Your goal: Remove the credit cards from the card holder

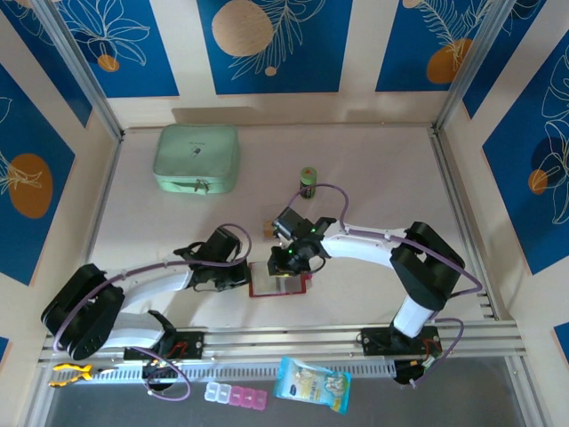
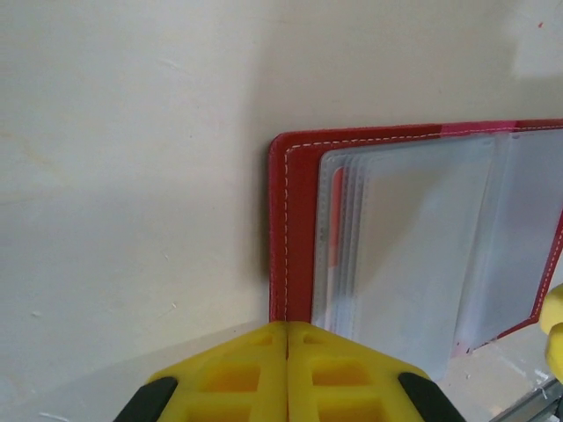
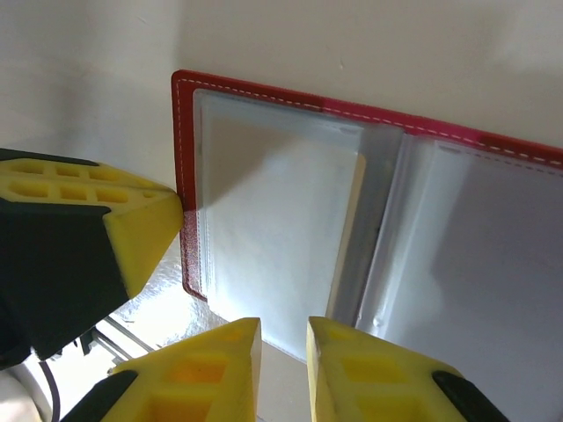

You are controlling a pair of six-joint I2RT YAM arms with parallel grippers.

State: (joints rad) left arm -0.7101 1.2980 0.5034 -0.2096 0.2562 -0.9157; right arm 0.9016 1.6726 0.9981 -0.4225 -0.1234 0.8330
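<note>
The top external camera overlooks the whole table (image 1: 373, 169) from above its near edge. Both wrist cameras face the open card holder (image 2: 295, 246) at close range.

The card holder (image 2: 283, 237) looks like dark-red leather or imitation leather. It is faintly grained, with 1 row of pale stitching along its edge. Inside it, the sleeves (image 2: 422, 255) are clear soft plastic, glossy, with milky patches of glare. The table (image 2: 132, 176) under it is cream, matt and smooth, with a few faint scuffs. At its edge, the left gripper (image 2: 288, 343) has fingers (image 2: 237, 378) of matt yellow moulded plastic or rubber on black backing. Well behind the card holder, the case (image 1: 196, 158) is mint-green, smooth and soft-looking. In front of it run ribbed bare-metal rails (image 1: 293, 338) and a shiny plastic packet (image 1: 312, 384).
</note>
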